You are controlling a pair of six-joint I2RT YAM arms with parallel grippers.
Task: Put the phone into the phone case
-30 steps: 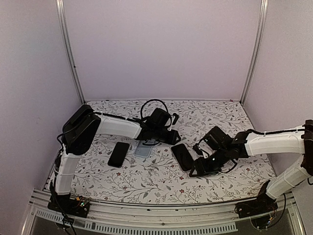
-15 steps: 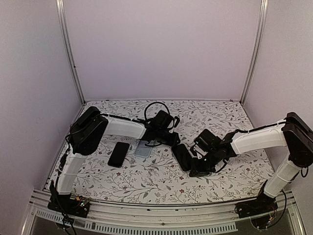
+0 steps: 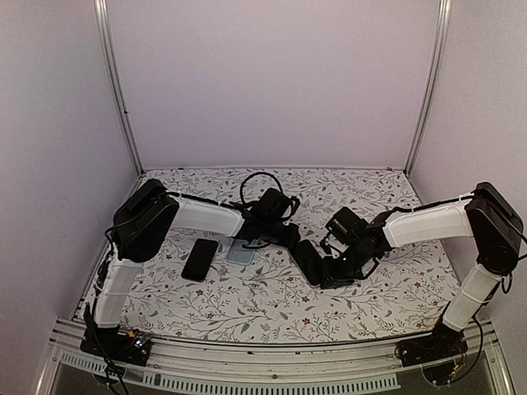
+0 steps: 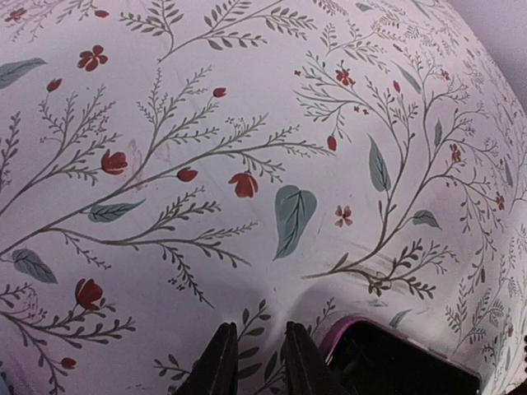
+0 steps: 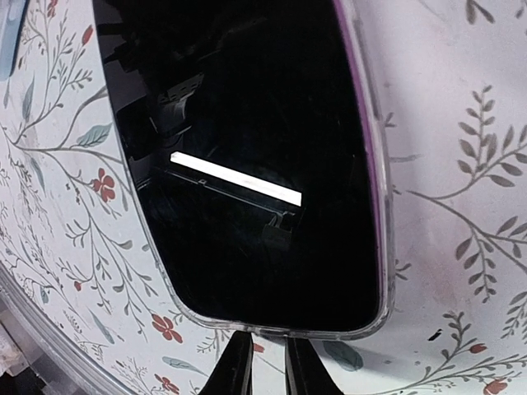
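Narrow-fingered and empty, the left gripper (image 4: 257,336) and right gripper (image 5: 268,344) are likely seating the phone (image 5: 247,164) in its clear case (image 5: 377,206), best pushing squarely.

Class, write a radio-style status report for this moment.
Left gripper and right gripper nearly shut, empty. Phone flat at right gripper's tips. Nothing blocking it.

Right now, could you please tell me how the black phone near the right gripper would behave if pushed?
The phone lies flat and looks rigid, so it would probably slide, not roll or tip. Its glossy screen mirrors a light, so likely slippery and scratch-prone.
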